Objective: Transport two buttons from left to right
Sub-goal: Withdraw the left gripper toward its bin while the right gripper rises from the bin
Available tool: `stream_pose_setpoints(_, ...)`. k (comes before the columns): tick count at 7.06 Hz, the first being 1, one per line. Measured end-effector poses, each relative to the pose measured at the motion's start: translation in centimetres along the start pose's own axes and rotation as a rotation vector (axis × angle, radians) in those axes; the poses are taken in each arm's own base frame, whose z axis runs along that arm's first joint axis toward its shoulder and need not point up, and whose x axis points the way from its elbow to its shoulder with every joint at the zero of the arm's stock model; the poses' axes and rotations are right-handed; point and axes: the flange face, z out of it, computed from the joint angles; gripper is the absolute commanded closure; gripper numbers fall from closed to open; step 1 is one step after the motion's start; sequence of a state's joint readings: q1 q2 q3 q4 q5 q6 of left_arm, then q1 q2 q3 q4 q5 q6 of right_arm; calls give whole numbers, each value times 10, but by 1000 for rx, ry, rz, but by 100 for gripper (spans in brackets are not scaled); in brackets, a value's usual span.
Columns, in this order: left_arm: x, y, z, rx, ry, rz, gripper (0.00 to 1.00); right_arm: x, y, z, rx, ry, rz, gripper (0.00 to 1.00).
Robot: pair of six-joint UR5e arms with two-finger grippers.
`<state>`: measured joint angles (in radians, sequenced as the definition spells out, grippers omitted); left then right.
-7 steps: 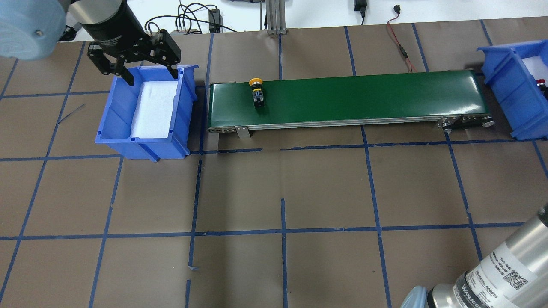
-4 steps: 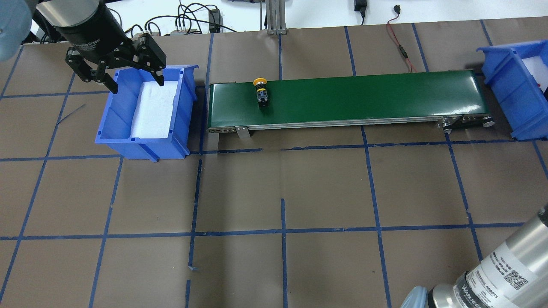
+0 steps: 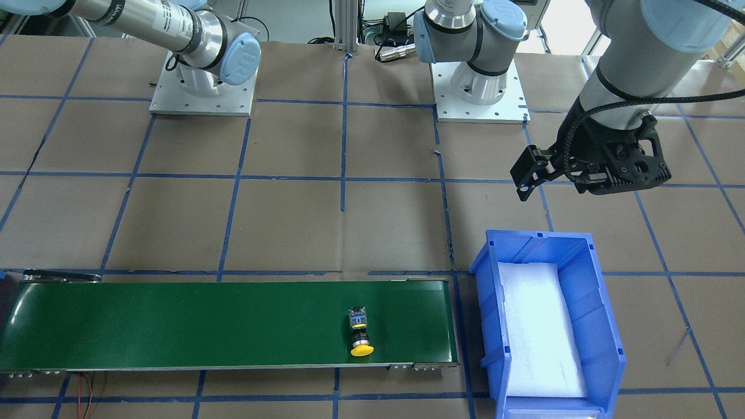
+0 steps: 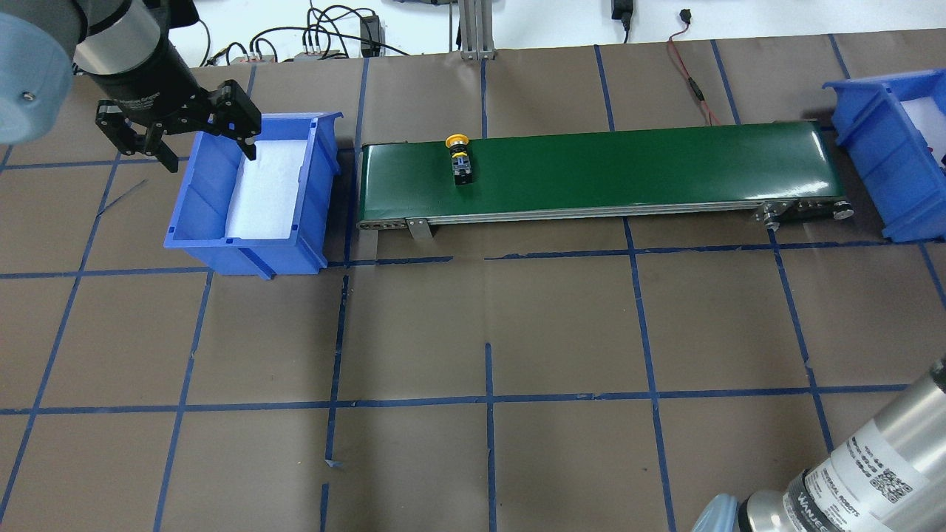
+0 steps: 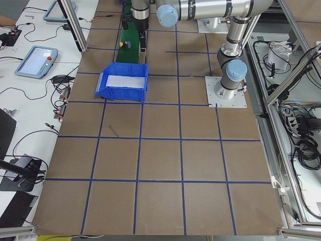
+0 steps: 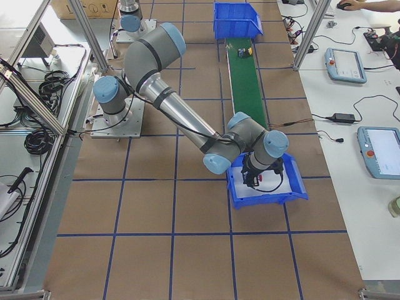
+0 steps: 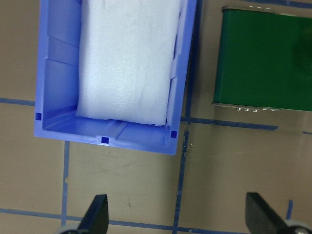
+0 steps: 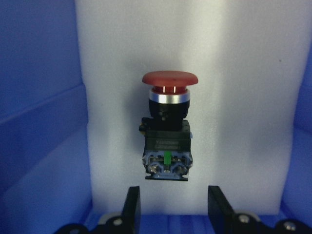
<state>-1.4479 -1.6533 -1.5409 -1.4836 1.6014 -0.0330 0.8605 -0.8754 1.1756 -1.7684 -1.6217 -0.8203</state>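
Note:
The yellow button (image 4: 461, 158) lies on its side on the green conveyor belt (image 4: 628, 170), near the belt's left end; it also shows in the front view (image 3: 360, 337). The red button (image 8: 168, 131) lies on white foam in the right blue bin (image 6: 294, 187). My right gripper (image 8: 174, 209) is open and empty, just above the red button. My left gripper (image 4: 208, 154) is open and empty, held high near the robot-side end of the left blue bin (image 4: 188, 188). In the left wrist view its fingertips (image 7: 97, 214) hang over brown table paper.
The left bin (image 3: 605, 308) holds only white foam padding. The belt (image 3: 174, 326) runs between the two bins. Cables lie along the table's far edge (image 4: 332, 29). The right arm's forearm (image 4: 865, 465) crosses the near right corner.
My left gripper has moved left, off the left bin's far rim, still open. The yellow button has shifted a little to the right along the belt.

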Motion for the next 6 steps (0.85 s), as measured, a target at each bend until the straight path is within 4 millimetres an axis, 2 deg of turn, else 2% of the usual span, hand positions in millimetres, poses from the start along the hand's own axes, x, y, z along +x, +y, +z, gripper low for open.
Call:
stream_pose_setpoints(2,-4,4,-9,9,-5,-8,0,-20,6,-53,43,5,-10,21)
stream_pose_setpoints(3,-5,4,-9,8,-5,-8,0,-48,2,-82,55,3,-40,10)
stream_pose_setpoints(4,-5,4,-10,7,-5,-8,0,-87,-13,-100,61,-2,-89,0)
stream_pose_setpoints(6,-5,4,-9,5,-6,-8,0,-169,-48,-117,90,-21,-192,0)
